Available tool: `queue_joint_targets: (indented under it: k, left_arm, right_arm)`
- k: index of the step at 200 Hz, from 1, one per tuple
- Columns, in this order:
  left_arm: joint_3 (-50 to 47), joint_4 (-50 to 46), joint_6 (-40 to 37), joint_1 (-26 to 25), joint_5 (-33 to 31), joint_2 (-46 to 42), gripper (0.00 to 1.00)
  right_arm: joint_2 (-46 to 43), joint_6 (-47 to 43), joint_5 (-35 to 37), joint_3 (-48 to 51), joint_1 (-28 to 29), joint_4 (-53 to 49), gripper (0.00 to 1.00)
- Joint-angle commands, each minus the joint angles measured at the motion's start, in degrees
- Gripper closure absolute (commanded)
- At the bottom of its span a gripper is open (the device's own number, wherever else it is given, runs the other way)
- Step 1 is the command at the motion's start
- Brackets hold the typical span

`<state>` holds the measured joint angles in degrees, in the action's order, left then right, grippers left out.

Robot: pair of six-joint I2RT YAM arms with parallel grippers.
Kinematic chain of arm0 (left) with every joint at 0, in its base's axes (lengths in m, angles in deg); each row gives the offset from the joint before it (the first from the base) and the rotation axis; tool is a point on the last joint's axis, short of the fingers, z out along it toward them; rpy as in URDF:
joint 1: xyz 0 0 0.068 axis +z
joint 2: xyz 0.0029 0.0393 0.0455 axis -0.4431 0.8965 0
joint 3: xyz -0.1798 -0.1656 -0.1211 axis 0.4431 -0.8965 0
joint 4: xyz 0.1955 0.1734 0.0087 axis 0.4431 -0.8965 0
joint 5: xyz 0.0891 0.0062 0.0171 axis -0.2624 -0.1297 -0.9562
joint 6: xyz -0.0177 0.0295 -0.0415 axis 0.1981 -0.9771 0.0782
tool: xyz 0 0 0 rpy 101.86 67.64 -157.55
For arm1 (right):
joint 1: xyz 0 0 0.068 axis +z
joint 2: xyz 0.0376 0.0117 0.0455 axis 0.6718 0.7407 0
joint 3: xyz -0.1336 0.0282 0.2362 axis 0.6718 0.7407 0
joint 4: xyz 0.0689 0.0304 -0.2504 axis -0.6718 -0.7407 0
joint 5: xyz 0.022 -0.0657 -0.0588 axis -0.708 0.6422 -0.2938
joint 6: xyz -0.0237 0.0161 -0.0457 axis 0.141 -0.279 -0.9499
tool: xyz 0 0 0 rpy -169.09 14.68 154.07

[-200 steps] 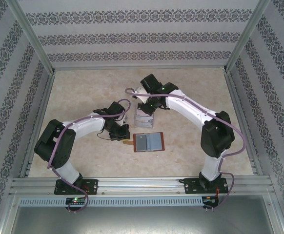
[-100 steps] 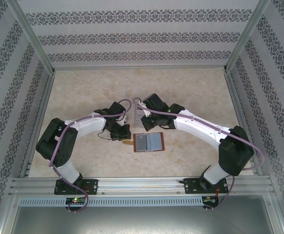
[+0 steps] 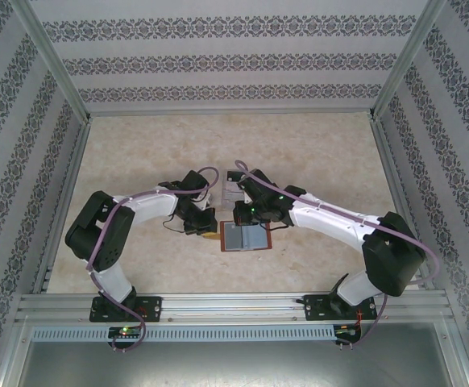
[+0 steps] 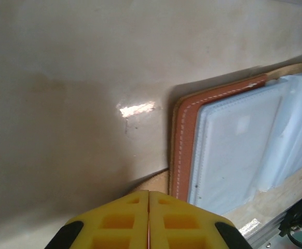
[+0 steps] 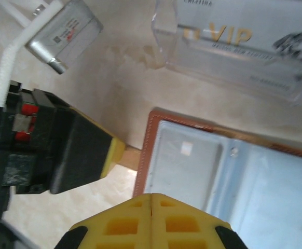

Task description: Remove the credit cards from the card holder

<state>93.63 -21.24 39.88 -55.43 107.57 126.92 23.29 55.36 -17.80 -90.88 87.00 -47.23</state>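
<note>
The reddish-brown card holder (image 3: 245, 236) lies open on the table, its bluish-grey sleeves (image 5: 234, 176) facing up. My left gripper (image 3: 208, 227) is shut on the holder's tan tab strap (image 4: 157, 182) at its left edge; the yellow fingertips (image 4: 149, 196) meet over the tab. My right gripper (image 5: 151, 197) is shut with nothing in it, hovering over the holder's left sleeve (image 4: 234, 150). A pale grey credit card (image 5: 244, 39) printed "VIP" lies in the clear tray (image 3: 233, 193) just behind the holder. I cannot tell whether the sleeves hold more cards.
The left arm's finger (image 5: 81, 150) and its silver wrist camera (image 5: 63, 31) with a white cable sit close to my right gripper. The clear tray's wall (image 5: 164, 36) stands just beyond the holder. Patterned walls enclose the beige table (image 3: 138, 145).
My right arm has swung back from over the clear tray towards me and now sits over the open holder. The left gripper has stayed on the tab.
</note>
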Motion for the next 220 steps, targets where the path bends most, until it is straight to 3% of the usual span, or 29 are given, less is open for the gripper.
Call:
queue_joint_targets:
  k: [1, 96, 220]
  left_arm:
    - [-1.5, 0.9, -1.9, 0.7, 1.1, 1.0, 0.93]
    - [-2.2, 0.6, -2.9, 0.8, 0.1, 1.4, 0.93]
    - [-2.9, 0.9, -2.8, 0.7, 0.4, 1.4, 0.93]
  right_arm:
    - [1.7, 6.7, -5.2, 1.3, 0.6, 4.3, 0.92]
    - [12.4, 9.9, -10.6, -0.2, 1.1, 5.2, 0.81]
    - [16.1, 8.7, -6.6, -0.9, 1.8, 0.2, 0.69]
